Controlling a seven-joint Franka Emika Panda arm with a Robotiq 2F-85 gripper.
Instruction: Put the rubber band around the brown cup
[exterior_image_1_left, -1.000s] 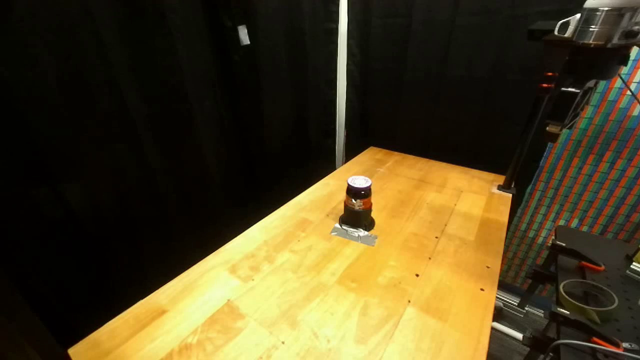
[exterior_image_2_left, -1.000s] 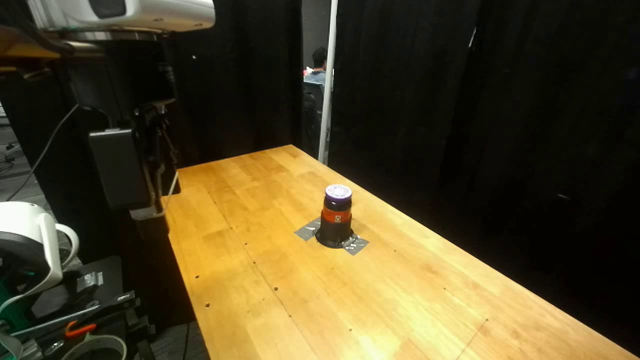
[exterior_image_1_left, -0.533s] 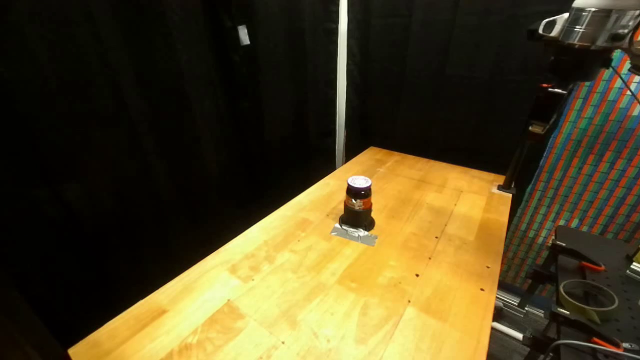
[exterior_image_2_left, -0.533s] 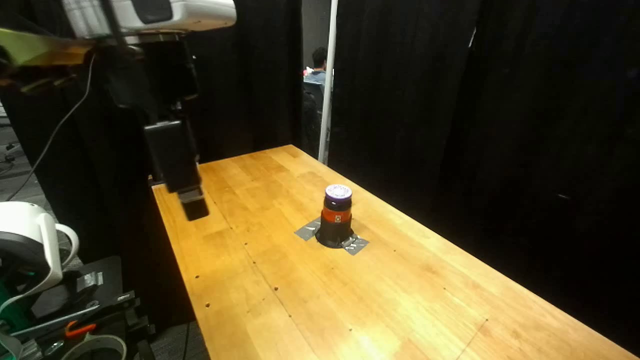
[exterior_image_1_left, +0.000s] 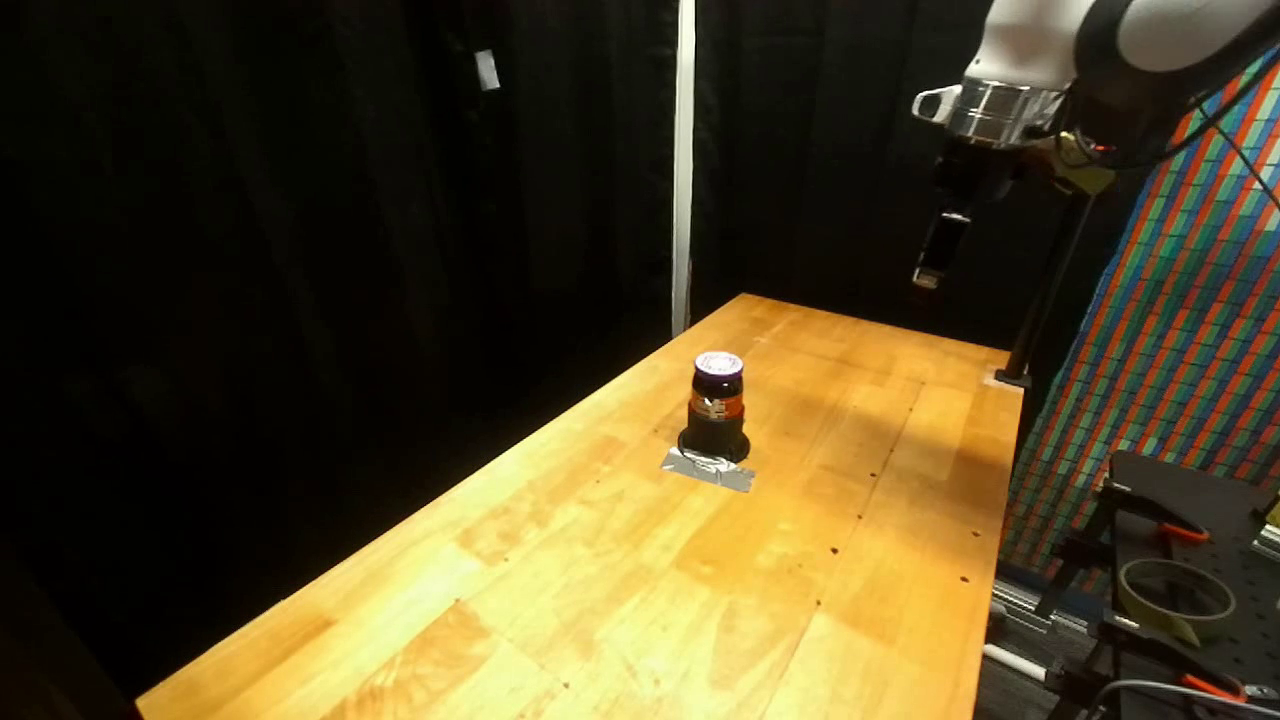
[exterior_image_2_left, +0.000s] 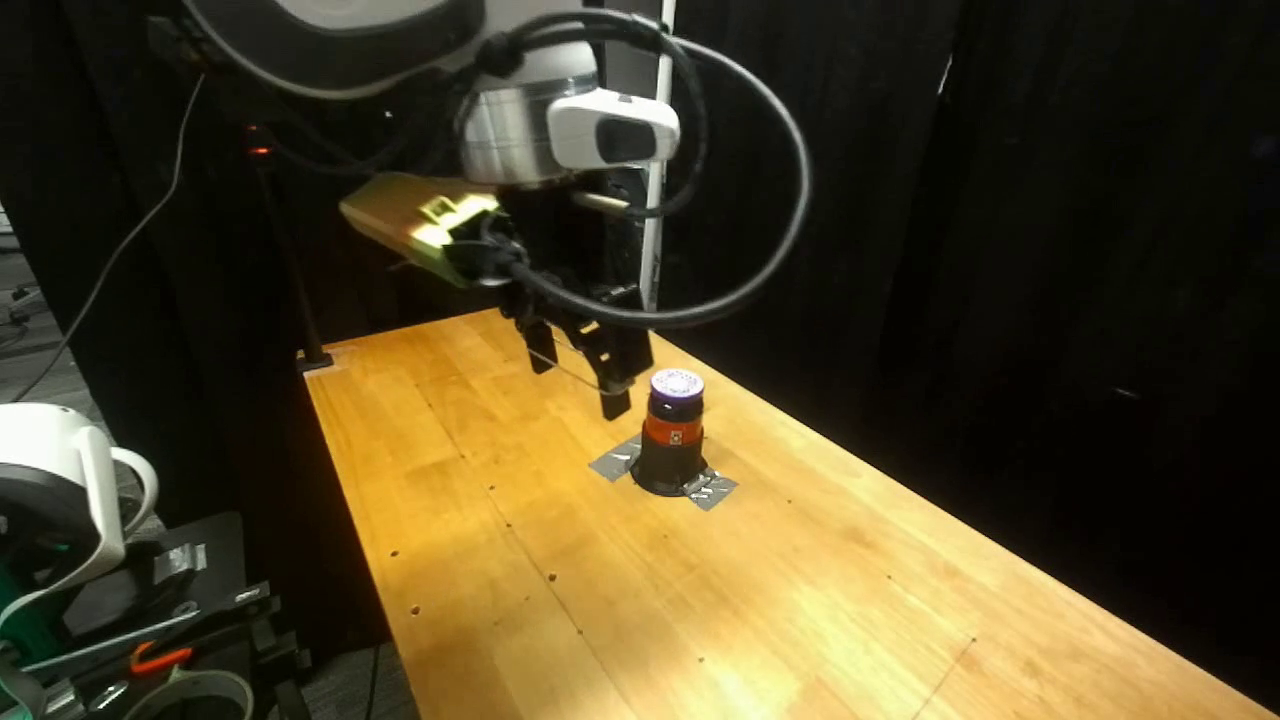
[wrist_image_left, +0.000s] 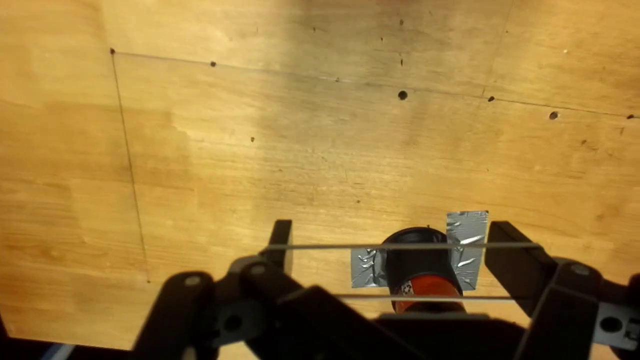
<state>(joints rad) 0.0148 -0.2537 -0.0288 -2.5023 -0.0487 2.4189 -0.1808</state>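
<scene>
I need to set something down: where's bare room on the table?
In both exterior views, the table is bare from the silver tape by the brown cup to the picture's bottom edge. It's crowded at the cup's foot, with tape on two sides; above the table hangs the open gripper, the rubber band stretched between its jaws.

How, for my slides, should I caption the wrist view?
Brown cup seen past the rubber band stretched wide across the open end effector.

Bright glare on the wooden table (exterior_image_1_left: 600, 600), black curtains (exterior_image_1_left: 300, 250) in gloom.
</scene>
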